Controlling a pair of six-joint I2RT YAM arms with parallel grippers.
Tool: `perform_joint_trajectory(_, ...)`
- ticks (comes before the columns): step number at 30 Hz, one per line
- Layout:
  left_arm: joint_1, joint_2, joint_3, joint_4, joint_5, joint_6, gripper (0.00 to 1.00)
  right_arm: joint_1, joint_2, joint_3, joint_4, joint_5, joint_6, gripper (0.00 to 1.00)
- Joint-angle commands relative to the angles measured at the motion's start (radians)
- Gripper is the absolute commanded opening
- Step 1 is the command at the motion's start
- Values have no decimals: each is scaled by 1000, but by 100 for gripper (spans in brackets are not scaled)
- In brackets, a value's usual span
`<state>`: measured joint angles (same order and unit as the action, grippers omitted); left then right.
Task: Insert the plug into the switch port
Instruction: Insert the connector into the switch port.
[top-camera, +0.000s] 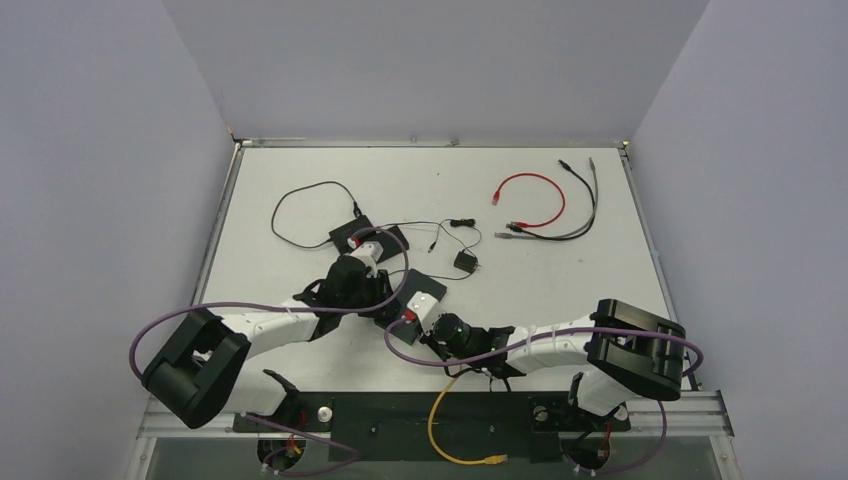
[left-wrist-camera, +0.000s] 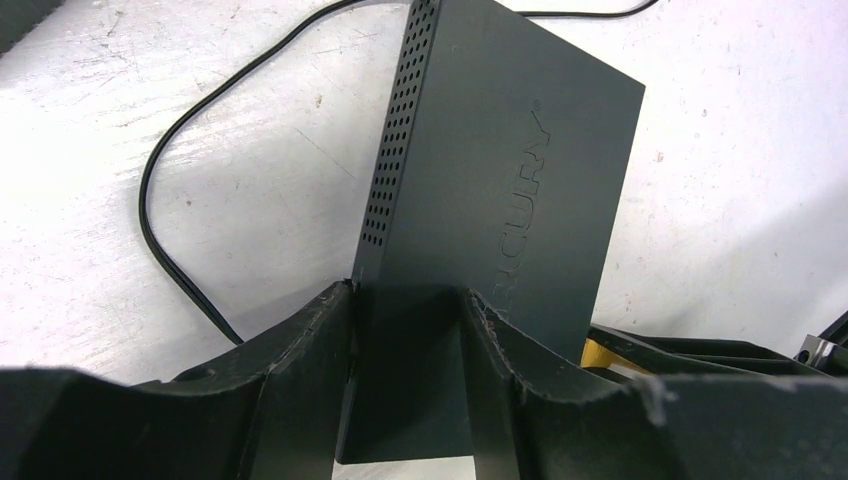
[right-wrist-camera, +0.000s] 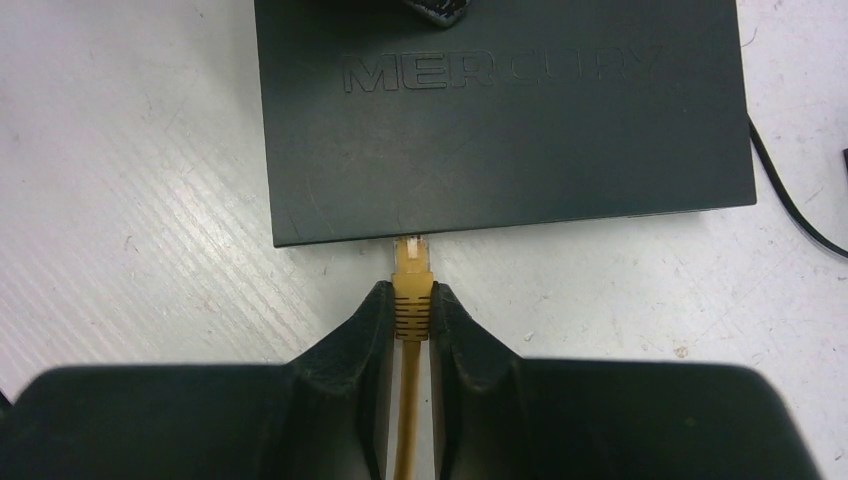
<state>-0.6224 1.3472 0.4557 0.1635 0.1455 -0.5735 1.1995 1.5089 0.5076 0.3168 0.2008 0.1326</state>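
Bright, even overhead light fills my table (top-camera: 560, 280); shadows are soft. In the wrist views my fingers (left-wrist-camera: 290, 400) look dark and slightly blurred up close, while the switch (right-wrist-camera: 500, 120) lettering is sharp.

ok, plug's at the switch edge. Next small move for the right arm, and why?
Probably a short straight push forward with the right gripper. It pinches the plug, whose tip meets the front edge of the switch and looks lined up. The left gripper clamps the switch, so it should not slide. The port itself is hidden from view.
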Motion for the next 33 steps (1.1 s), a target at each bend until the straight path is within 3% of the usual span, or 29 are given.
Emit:
perform_joint_trajectory(1,-105,-29,-26,-10,214,-92,37,-36,-21,93,285,28,-36,0)
perform_joint_trajectory(21,-155,-140,-62,-11,218,-136,36,-50,-98,115,232,-114,-124,0)
perform_joint_trajectory(28,-153,-196,-13,-150,131,-101,44,-27,-82,77,114,-182,-35,0)
perform_joint_trajectory(33,-151,-239,18,-249,35,-94,55,48,-57,33,112,-148,7,0)
